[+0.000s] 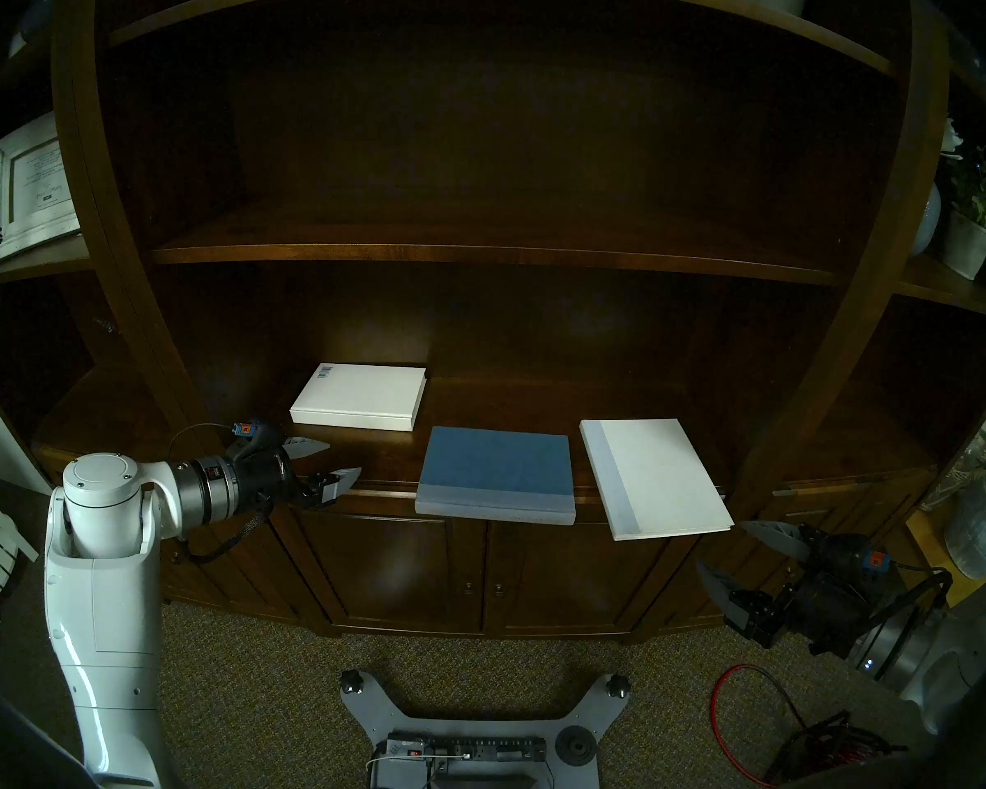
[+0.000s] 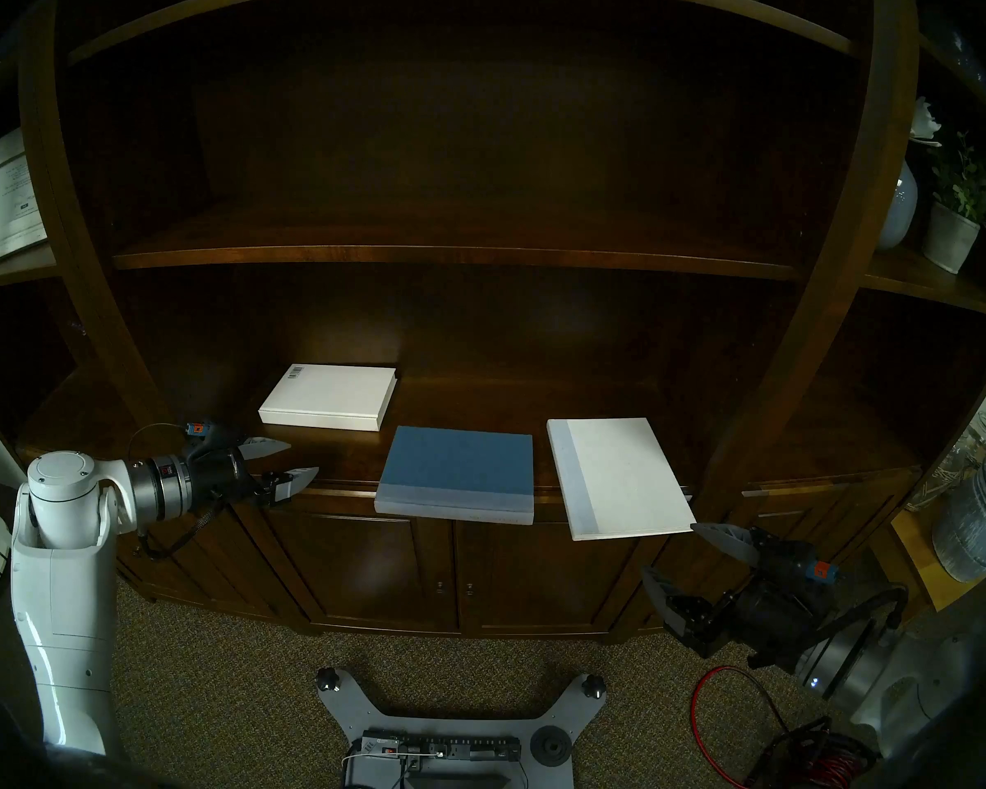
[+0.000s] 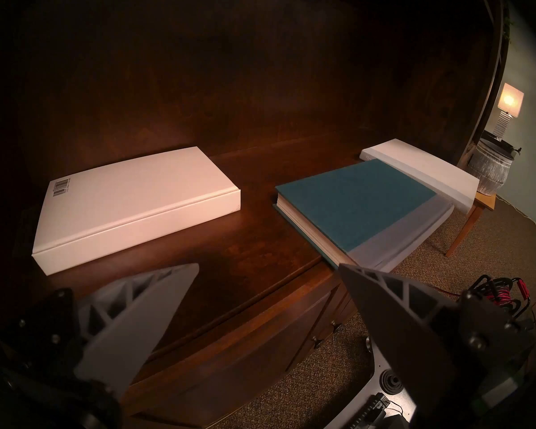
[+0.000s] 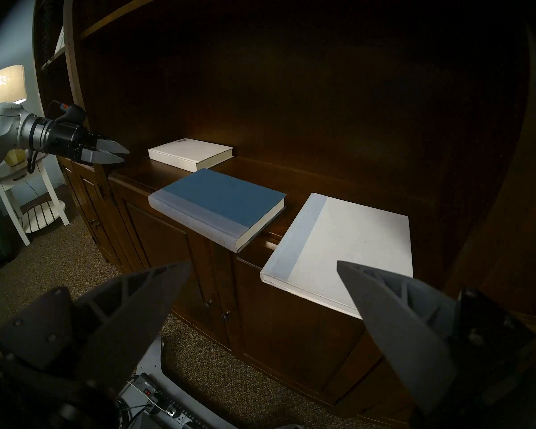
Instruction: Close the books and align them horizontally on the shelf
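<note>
Three closed books lie flat on the dark-brown shelf [image 1: 365,452]. The white book with a barcode [image 1: 360,396] sits farthest back on the left. A blue book with a pale grey spine strip [image 1: 496,475] lies in the middle and overhangs the front edge. To its right, the white book with a grey-blue spine strip [image 1: 653,477] lies turned and sticks out past the edge. My left gripper [image 1: 344,460] hovers open and empty left of the blue book. Below the right white book's corner, my right gripper [image 1: 721,549] stands open and empty.
Thinner upper boards [image 1: 479,255] span the bookcase above. Cabinet doors [image 1: 479,571] lie under the shelf. A white-framed picture [image 1: 30,184] stands far left, potted plants [image 1: 974,224] and jars [image 1: 980,520] far right. My base [image 1: 468,736] and a red cable [image 1: 730,714] are on the carpet.
</note>
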Controlling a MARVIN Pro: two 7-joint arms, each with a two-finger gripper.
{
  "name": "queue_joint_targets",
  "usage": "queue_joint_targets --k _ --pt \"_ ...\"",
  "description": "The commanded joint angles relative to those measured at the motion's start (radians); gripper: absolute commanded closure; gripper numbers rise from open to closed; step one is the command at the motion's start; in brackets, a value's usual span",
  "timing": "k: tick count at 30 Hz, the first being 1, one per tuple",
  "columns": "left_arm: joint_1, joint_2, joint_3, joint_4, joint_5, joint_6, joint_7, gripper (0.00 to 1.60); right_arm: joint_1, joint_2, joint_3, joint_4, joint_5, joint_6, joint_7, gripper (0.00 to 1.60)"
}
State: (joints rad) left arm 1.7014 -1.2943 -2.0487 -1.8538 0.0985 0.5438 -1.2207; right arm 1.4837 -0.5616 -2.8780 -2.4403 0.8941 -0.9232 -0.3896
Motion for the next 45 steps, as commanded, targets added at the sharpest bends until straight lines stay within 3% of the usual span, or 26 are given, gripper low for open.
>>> queue_joint_targets --k 1,12,15,23,24,26,27,32,41,45 --pt "-0.018 0.000 0.000 -0.018 -0.006 -0.001 0.000 0.00 -0.021 -0.009 0.034 -0.003 0.080 0.063 0.016 0.00" --pt "-0.018 0.000 0.000 -0.018 -0.006 -0.001 0.000 0.00 -0.041 -0.001 0.124 -0.003 0.275 0.172 0.134 0.00" --pt "-0.018 0.000 0.000 -0.018 -0.006 -0.001 0.000 0.00 -0.038 0.016 0.182 -0.003 0.368 0.252 0.164 0.00" --pt "-0.018 0.000 0.000 -0.018 -0.006 -0.001 0.000 0.00 -0.033 0.065 0.289 -0.003 0.522 0.419 0.190 0.00" --pt "-0.018 0.000 0.000 -0.018 -0.006 -0.001 0.000 0.00 -0.033 0.075 0.316 -0.003 0.565 0.469 0.189 0.00" --pt "-0.018 0.000 0.000 -0.018 -0.006 -0.001 0.000 0.00 -0.050 0.076 0.330 -0.003 0.578 0.461 0.189 0.00" --pt "-0.018 0.000 0.000 -0.018 -0.006 -0.001 0.000 0.00 -0.043 0.083 0.350 0.000 0.605 0.516 0.189 0.00" --pt "-0.018 0.000 0.000 -0.018 -0.006 -0.001 0.000 0.00 -0.043 0.093 0.382 -0.003 0.636 0.593 0.171 0.00" --pt "-0.018 0.000 0.000 -0.018 -0.006 -0.001 0.000 0.00 -0.051 0.104 0.383 -0.003 0.627 0.633 0.144 0.00" --pt "-0.018 0.001 0.000 -0.017 -0.006 -0.001 -0.001 0.00 -0.055 0.108 0.391 -0.003 0.586 0.644 0.194 0.00"
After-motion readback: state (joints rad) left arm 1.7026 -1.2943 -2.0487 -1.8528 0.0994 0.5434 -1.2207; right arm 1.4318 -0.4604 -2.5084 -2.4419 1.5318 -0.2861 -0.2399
